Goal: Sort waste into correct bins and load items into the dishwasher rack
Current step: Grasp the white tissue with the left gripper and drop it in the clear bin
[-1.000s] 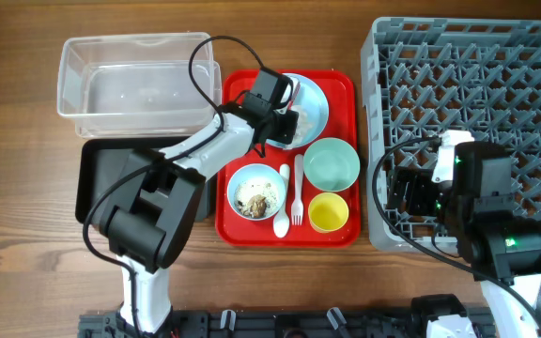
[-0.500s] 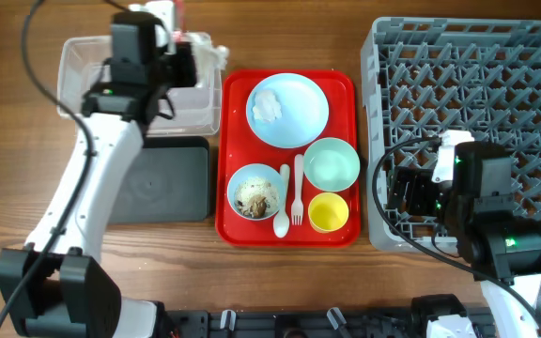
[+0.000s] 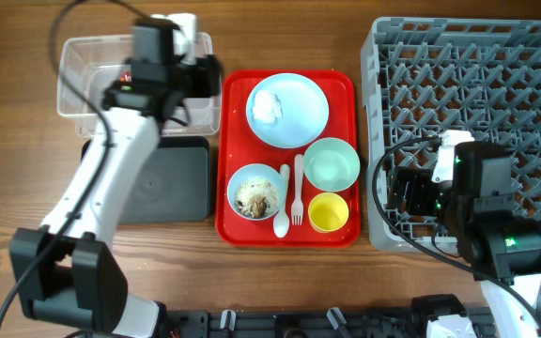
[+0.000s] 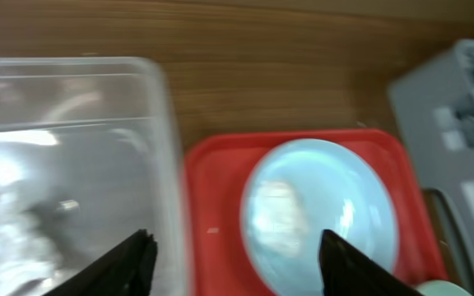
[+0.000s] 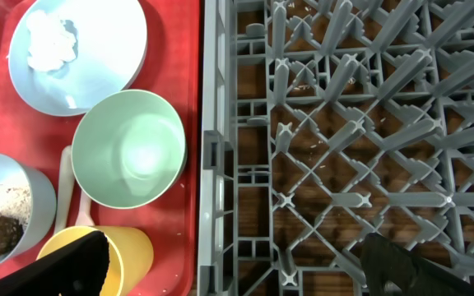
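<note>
My left gripper (image 3: 203, 75) (image 4: 241, 263) hangs open and empty over the right wall of the clear tub (image 3: 111, 89) (image 4: 64, 148). Blurred pale stuff lies in the tub. Beside it, on the red tray (image 3: 238, 94), sits the pale blue plate (image 3: 299, 117) (image 4: 327, 205) with white tissue (image 3: 269, 105) (image 5: 52, 41). The blue bowl (image 3: 255, 192) holds food scraps. The mint bowl (image 3: 332, 162) (image 5: 128, 148), yellow cup (image 3: 328, 212) (image 5: 130, 251), fork (image 3: 298, 192) and spoon (image 3: 282, 211) lie there too. My right gripper (image 3: 393, 192) (image 5: 233, 271) is open over the left rim of the grey rack (image 3: 477, 94) (image 5: 344, 123).
The black tray (image 3: 158, 178) lies in front of the clear tub, partly under my left arm. Bare wood table surrounds the trays. Rice-like specks lie among the rack's pegs.
The left arm swung from the plate to the clear tub, opened its jaws there, and has drifted right to the tub's wall. The right arm has not moved.
</note>
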Robot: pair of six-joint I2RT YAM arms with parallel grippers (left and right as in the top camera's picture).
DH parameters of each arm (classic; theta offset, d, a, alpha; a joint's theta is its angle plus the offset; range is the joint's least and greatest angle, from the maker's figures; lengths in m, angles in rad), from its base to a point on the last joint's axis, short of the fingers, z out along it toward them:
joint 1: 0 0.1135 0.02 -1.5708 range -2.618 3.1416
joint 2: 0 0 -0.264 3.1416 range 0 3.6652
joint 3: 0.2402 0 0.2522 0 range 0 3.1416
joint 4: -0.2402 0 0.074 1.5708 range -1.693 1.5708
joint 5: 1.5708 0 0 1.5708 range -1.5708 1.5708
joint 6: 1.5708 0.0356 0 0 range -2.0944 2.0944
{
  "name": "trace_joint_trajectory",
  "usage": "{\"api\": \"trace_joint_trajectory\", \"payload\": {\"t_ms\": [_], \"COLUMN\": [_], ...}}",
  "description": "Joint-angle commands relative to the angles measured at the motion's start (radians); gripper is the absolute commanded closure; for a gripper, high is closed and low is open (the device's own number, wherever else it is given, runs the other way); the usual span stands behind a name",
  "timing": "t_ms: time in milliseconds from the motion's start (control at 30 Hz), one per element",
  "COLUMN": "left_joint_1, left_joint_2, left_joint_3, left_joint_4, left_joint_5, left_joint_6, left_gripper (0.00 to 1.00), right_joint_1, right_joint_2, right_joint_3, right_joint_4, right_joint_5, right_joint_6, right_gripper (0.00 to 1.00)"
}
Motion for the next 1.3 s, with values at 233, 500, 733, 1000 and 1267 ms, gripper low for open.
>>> {"api": "trace_joint_trajectory", "payload": {"t_ms": [233,500,733,1000,1267], "left_joint_1": [-0.216,-0.227,-0.226,-0.108,0.111], "left_joint_2": [0.318,0.437,0.342,0.044,0.103], "left_joint_3": [0.003,0.003,0.003,0.003,0.003], "left_joint_4": [0.169,0.202,0.181,-0.004,-0.072], "left_joint_5": [-0.092,-0.091,-0.098,-0.234,-0.229], "left_joint_6": [0.005,0.005,0.005,0.006,0.005], "left_gripper": [0.31,0.54,0.96,0.94,0.72], "right_joint_1": [0.001,0.001,0.001,0.001,0.001], "right_joint_2": [0.002,0.002,0.002,0.002,0.002], "right_joint_3": [0.021,0.021,0.021,0.021,0.021], "right_joint_4": [-0.004,-0.017,-0.026,-0.027,-0.027], "right_joint_5": [0.009,0.009,0.010,0.009,0.009], "right_joint_6": [-0.006,-0.007,-0.008,-0.008,-0.006], "right_gripper": [0.00,0.00,0.00,0.00,0.00]}}
